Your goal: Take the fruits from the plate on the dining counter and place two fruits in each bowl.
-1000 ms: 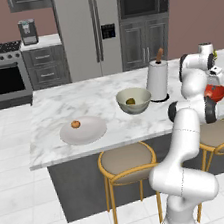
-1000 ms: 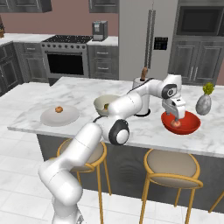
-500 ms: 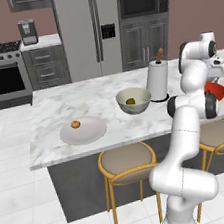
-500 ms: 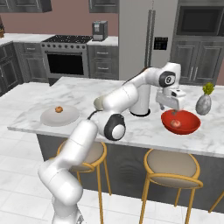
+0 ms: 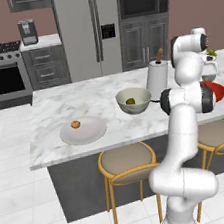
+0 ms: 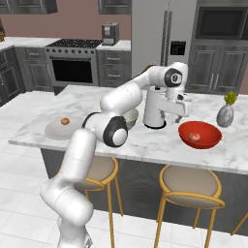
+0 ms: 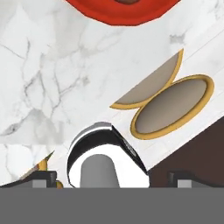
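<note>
One orange fruit [image 5: 75,124] is left on the plate [image 5: 84,130], well away from your hand [image 6: 175,110]. The beige bowl [image 5: 133,101] and red bowl [image 6: 200,135] each show one. Your hand hangs released and empty over the worktop [image 6: 145,140], beside the red bowl.

You see the pale plate [image 5: 83,130] on the marble bench [image 5: 52,105] holding one orange-brown fruit [image 5: 75,124]. Right of it, the beige bowl [image 5: 133,101] holds another fruit [image 5: 130,101]. The red bowl [image 5: 217,90] sits behind the arm.
</note>
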